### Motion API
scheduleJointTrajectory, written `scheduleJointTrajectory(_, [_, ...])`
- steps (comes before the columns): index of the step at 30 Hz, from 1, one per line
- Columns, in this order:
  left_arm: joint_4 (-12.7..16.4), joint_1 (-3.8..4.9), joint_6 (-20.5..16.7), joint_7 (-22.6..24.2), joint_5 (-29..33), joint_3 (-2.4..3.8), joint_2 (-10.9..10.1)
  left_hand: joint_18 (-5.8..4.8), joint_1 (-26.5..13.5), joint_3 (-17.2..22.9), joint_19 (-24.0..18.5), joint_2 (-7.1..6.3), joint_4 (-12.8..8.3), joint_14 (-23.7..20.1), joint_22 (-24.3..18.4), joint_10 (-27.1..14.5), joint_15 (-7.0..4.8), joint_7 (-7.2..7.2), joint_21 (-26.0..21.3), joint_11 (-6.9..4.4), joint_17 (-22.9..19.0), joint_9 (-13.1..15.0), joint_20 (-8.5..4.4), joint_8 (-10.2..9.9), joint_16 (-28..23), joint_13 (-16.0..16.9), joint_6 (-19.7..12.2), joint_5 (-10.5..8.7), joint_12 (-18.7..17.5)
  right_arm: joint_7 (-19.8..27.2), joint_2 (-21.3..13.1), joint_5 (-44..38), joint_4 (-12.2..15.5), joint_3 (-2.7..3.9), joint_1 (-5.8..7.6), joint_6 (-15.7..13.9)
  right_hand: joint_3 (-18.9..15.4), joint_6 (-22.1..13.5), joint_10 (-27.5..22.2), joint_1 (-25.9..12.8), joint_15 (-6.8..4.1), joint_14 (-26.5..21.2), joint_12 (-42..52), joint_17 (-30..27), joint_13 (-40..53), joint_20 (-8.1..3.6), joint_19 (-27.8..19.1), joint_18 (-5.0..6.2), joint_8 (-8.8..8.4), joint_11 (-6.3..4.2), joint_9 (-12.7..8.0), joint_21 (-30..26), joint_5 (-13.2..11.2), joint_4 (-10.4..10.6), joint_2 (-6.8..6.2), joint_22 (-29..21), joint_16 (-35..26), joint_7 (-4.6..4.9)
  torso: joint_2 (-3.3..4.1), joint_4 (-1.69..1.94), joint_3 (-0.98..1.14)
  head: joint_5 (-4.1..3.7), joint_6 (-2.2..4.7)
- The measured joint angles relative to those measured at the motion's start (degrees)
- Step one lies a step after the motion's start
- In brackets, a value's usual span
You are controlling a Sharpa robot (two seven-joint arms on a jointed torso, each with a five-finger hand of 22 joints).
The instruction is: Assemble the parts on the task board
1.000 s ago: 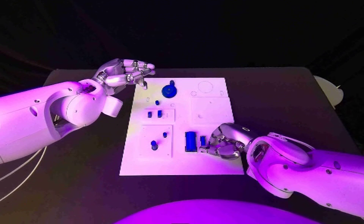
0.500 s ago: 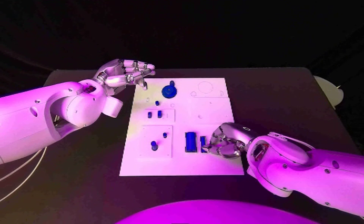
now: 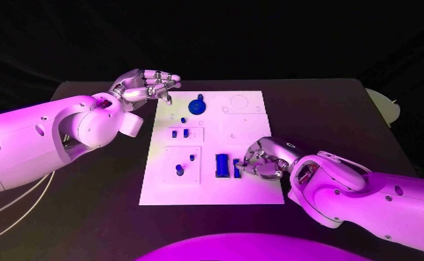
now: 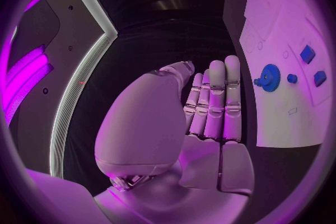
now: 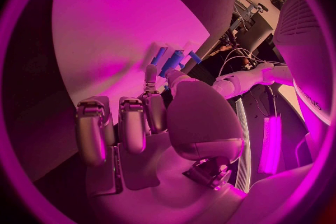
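Parts: narrow blue bar [image 3: 236, 168] on the board's [image 3: 256, 131] near right | our right hand [image 3: 263, 162] fingers hover near it, grip unclear | left hand [image 3: 144, 85] curled, empty, far left | we should seat it slowly, keeping it square.

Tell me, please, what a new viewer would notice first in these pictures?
First, the white task board in the middle of the dark table, with small blue parts on it. The right hand hovers at the board's near edge beside a blue block; the left hand hovers at its far left corner.
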Motion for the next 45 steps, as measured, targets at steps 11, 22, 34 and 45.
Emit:
scheduleJointTrajectory(11, [-0.14, -0.13, -0.09, 0.44, 0.17, -0.04, 0.39, 0.0, -0.95, 0.33, 0.0, -0.19, 0.0, -0.2, -0.2, 0.0, 0.2, 0.03, -0.38, 0.0, -0.07, 0.0, 0.0, 0.22, 0.23, 0.0, -0.03, 0.0, 0.26, 4.79, -0.32, 4.23, -0.84, 0.01, 2.19, -3.57, -0.32, -3.31, -1.14, 3.5, 0.44, -0.02, -4.85, 0.0, 0.01, 0.13, -0.13, 0.0, -1.26, 1.14, -0.19, 0.0, 0.81, 0.0, -1.5, -0.01, -1.18, 1.24, -0.19, -0.07, -0.06, -0.25, 0.88])
scheduleJointTrajectory(22, [-2.36, -0.93, -2.24, 2.57, 1.86, -0.11, 3.03, 0.0, -2.05, 0.0, -0.21, -0.22, 0.34, -0.74, -0.67, 0.13, 0.12, 0.03, -1.2, -0.13, -0.23, 0.05, 0.21, 0.51, 0.23, 0.05, -0.39, 0.0, 1.22, 18.85, 2.29, 28.78, -12.66, 0.03, 7.87, -7.69, 2.67, -9.61, -18.51, 14.88, 2.86, -3.87, -38.64, -16.84, -15.41, 2.47, -7.39, 5.4, -4.16, 3.65, -0.7, -32.23, -2.14, -1.01, -2.33, -0.02, -17.97, 4.16, -1.32, -0.01, -0.55, -0.99, 4.42])
scheduleJointTrajectory(34, [-11.28, -2.54, -9.67, 5.04, 7.71, -0.09, 9.93, 0.0, -2.57, 2.19, -7.3, -0.15, 0.75, -8.63, -9.92, 2.3, 1.67, -0.62, -16.39, 0.01, -8.45, 1.05, 2.77, 2.9, -18.45, -1.13, 0.2, 0.0, 0.9, 39.43, 14.18, 62.88, -37.49, 0.69, 9.81, 0.02, 14.95, -13.67, -27.08, 20.65, 8.83, -28.31, -57.65, -43.08, -38.26, 7.77, -29.96, 8.5, -8.02, 8.85, -4.54, -71.92, -6.88, -3.68, -3.28, -17.22, -51.68, 8.78, -4.31, -0.23, -1.24, -1.1, 8.0])
scheduleJointTrajectory(45, [-18.84, -2.9, -11.06, 7.79, 10.83, -0.04, 15.24, 0.0, -4.69, -0.46, -10.2, -0.88, 0.06, -12.81, -27.22, 0.35, 5.44, -3.8, -40.19, 1.23, -13.7, -0.74, 8.22, -0.02, -41.41, -2.4, -5.87, -0.51, -11.04, 46.28, 19.69, 73.11, -47.65, 1.01, 8.72, 7.48, 18.62, -11.54, -22.16, 13.89, 10.9, -24.8, -71.54, -55.15, -62.17, 10.03, -27.21, 9.37, -13.91, 10.37, -9.75, -82.15, -9.24, -6.55, -3.97, -32.82, -70.11, 9.58, -5.81, -0.23, -1.65, -0.83, 9.42])
